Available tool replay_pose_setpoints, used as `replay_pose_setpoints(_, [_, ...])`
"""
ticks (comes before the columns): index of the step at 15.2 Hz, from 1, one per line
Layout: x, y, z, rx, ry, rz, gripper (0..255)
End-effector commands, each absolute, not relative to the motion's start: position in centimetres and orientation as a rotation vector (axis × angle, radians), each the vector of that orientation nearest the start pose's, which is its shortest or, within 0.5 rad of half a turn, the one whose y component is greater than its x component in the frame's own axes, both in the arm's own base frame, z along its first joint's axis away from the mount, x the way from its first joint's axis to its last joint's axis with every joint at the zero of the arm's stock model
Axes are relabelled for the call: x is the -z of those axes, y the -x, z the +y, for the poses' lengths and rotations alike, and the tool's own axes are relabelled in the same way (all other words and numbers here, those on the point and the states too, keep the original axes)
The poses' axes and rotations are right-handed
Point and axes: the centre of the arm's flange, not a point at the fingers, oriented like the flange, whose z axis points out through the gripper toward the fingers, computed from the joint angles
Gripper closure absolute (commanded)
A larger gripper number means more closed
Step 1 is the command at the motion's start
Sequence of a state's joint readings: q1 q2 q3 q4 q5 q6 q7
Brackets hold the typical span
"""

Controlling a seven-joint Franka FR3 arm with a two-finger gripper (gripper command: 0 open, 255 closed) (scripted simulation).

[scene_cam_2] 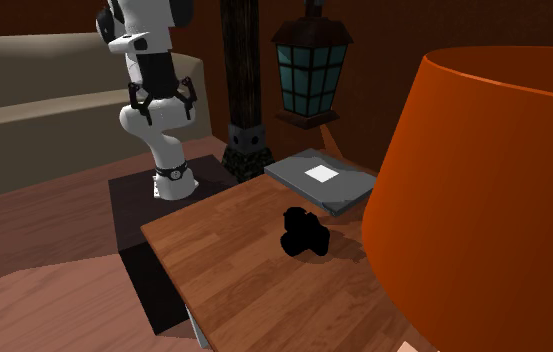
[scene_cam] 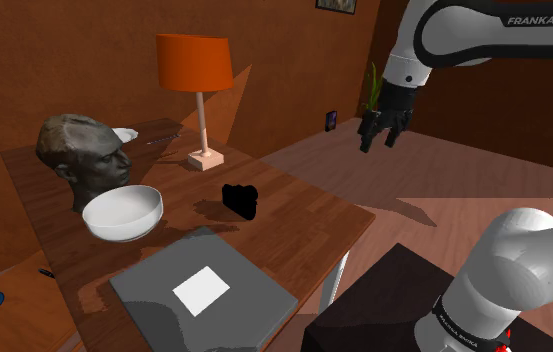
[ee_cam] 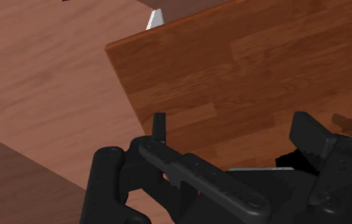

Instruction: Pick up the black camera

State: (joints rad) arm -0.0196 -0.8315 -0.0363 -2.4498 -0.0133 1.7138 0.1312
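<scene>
The black camera [scene_cam: 240, 200] sits near the middle of the wooden table [scene_cam: 309, 215], between the lamp base and a grey flat slab. In the second exterior view the camera [scene_cam_2: 302, 233] lies a little in from the table's [scene_cam_2: 234, 275] far edge. My black gripper [scene_cam: 382, 135] hangs high in the air, off the table's edge and well to the shoulder view's right of the camera. It is open and holds nothing. In the wrist view the fingers [ee_cam: 160, 127] stand apart over the table's corner [ee_cam: 263, 63]. The gripper [scene_cam_2: 162, 98] points downward above the floor.
An orange-shaded lamp [scene_cam: 195, 62], a dark sculpted head [scene_cam: 84, 155] and a white bowl [scene_cam: 123, 212] stand on the table. A grey slab with a white sheet [scene_cam: 202, 290] lies at its near end. The dark stand [scene_cam_2: 139, 215] and a lantern [scene_cam_2: 310, 62] are nearby.
</scene>
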Motion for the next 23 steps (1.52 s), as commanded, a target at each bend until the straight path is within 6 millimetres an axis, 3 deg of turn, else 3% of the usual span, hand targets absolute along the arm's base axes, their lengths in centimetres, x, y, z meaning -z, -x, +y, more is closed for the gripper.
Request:
replay_pose_setpoints(1, [-57.3, -30.7, -2.1, 0.147, 3.108, 0.273, 0])
replay_pose_setpoints(23, [-44.9, -51.8, 13.9, 0.088, 3.113, 0.085, 0])
